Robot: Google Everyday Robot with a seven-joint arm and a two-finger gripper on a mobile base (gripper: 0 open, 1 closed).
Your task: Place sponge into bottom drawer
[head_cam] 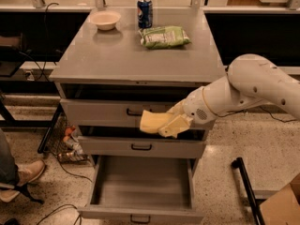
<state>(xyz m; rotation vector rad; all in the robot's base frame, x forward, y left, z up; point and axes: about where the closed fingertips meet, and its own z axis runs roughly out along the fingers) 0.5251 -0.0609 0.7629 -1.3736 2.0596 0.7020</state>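
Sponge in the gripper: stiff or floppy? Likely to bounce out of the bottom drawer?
Probably light, not floppy: the sponge juts from the gripper, pinched at one end, without drooping. Flat, so unlikely to roll. Gripper hangs above the open bottom drawer, whose walls should contain it.

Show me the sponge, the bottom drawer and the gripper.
sponge [150, 121]: camera view, middle of its pale yellow face.
bottom drawer [143, 182]: camera view, bare floor of the open tray.
gripper [168, 123]: camera view, between its jaws, above that drawer.

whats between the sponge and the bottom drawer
Camera view: the middle drawer front lies between the sponge, held in the gripper, and the open bottom drawer.
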